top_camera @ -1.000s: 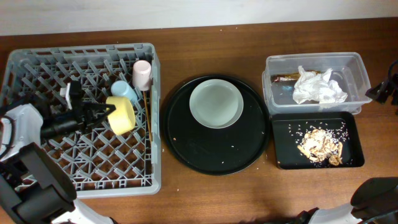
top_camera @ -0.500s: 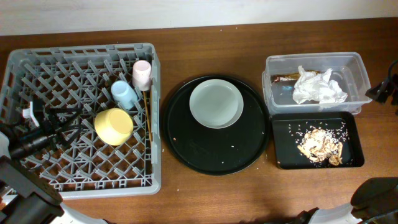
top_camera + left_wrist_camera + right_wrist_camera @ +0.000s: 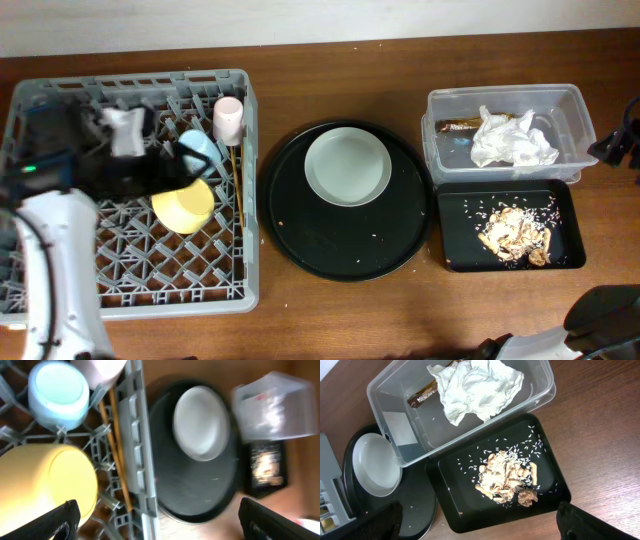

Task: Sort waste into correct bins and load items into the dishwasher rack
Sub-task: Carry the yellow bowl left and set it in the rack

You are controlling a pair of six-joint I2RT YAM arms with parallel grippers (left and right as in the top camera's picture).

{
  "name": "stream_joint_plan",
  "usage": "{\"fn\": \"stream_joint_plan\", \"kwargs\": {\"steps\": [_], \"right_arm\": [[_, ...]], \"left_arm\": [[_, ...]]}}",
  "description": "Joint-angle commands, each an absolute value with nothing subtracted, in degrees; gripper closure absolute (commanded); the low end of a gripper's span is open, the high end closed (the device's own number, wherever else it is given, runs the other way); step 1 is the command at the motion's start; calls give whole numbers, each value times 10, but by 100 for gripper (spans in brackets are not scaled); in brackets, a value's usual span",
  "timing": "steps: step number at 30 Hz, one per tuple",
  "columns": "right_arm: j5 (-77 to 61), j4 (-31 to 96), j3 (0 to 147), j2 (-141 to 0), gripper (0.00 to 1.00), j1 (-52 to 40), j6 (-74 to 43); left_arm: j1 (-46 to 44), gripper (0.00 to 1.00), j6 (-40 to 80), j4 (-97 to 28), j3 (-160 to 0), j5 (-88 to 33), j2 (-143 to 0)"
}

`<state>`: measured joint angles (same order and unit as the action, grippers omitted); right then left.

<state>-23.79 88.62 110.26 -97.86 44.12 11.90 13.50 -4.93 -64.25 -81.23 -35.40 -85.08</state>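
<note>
Left gripper: wide, empty, over the large grey lattice dishwasher rack.

In the rack:
- yellow plastic bowl
- small blue cup
- small pink cup
- thin wooden chopsticks

Pale green round plate sits on the big round black tray on the tabletop.

Right gripper: wide, empty.

Crumpled white napkin and brown wrapper lie in the clear plastic tub.

Beige food scraps lie in the shallow black rectangular tray.

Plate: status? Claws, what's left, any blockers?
Left claw open, empty, above rack. Right claw open, empty, beside clear tub. Plate not yet racked, on round black tray. Nothing on it.
</note>
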Motion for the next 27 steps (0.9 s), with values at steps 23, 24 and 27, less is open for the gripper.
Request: {"fn": "stream_joint_plan", "kwargs": {"steps": [23,24,27], "right_arm": [[-235,887,1114,-979,2,443,115],[-235,887,1114,-979,2,443,115],[-235,887,1114,-979,2,443,115]], "left_arm": [[71,98,146,-649,-749,111,-917],[76,99,145,-657,-759,101,-917],[76,96,145,-682,-808,52,-914]]}}
